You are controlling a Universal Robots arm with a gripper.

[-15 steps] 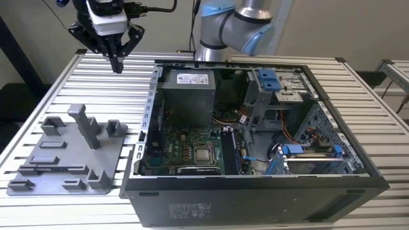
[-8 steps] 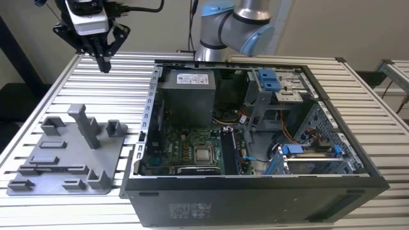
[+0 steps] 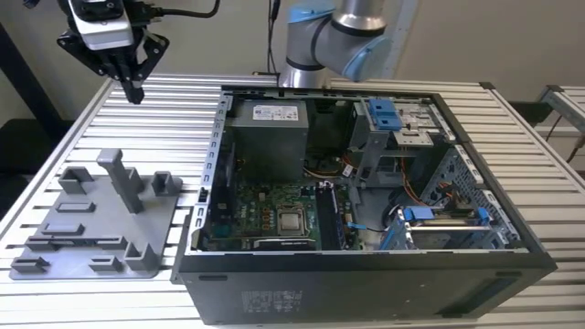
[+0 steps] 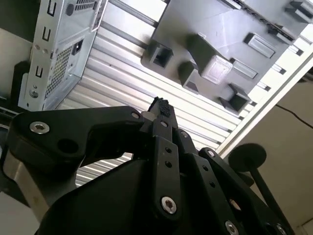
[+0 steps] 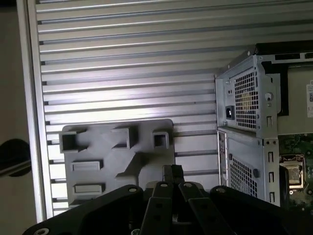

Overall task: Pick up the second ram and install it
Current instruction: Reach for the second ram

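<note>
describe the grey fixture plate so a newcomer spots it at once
Find the open computer case on the slatted metal table. Beside it, toward the exterior view's left, the grey fixture plate lies flat on the slats. It is the one matte grey plastic slab there, studded with upright posts, one much taller than the rest.

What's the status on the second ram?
Gripper shut, nothing held. High over the table by the fixture plate, apart from the open computer case. Nothing obstructing it.
</note>
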